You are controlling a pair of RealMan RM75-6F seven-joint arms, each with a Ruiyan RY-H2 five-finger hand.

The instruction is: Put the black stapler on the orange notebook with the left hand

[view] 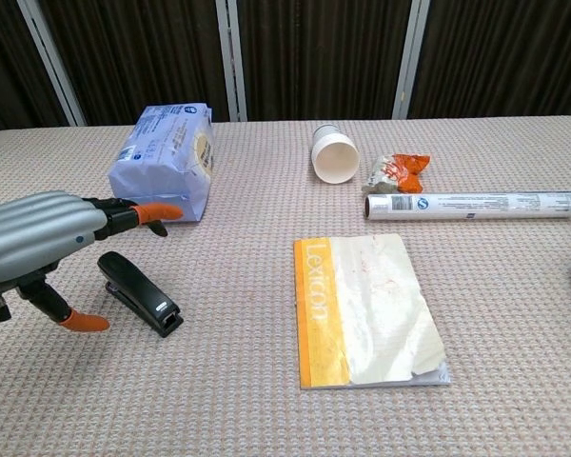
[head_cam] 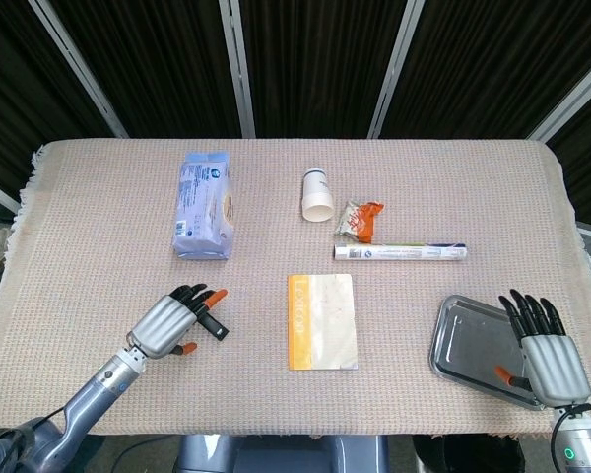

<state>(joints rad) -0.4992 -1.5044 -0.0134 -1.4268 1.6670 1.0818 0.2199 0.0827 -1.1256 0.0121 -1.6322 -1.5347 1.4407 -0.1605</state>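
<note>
The black stapler [view: 139,292] lies flat on the woven cloth, left of centre; in the head view only its near end [head_cam: 217,329] shows past my fingers. The orange-spined notebook [head_cam: 321,321] [view: 364,307] lies flat to its right, apart from it. My left hand [head_cam: 167,323] [view: 48,243] hovers over the stapler's left end, fingers spread above it and the thumb below; it holds nothing. My right hand [head_cam: 543,347] stays open over the metal tray at the far right and is absent from the chest view.
A blue wipes pack [head_cam: 204,205] lies behind the stapler. A white cup [head_cam: 317,195] on its side, a crumpled orange wrapper [head_cam: 361,221] and a long white tube [head_cam: 400,252] lie behind the notebook. A metal tray [head_cam: 469,345] sits at the right front.
</note>
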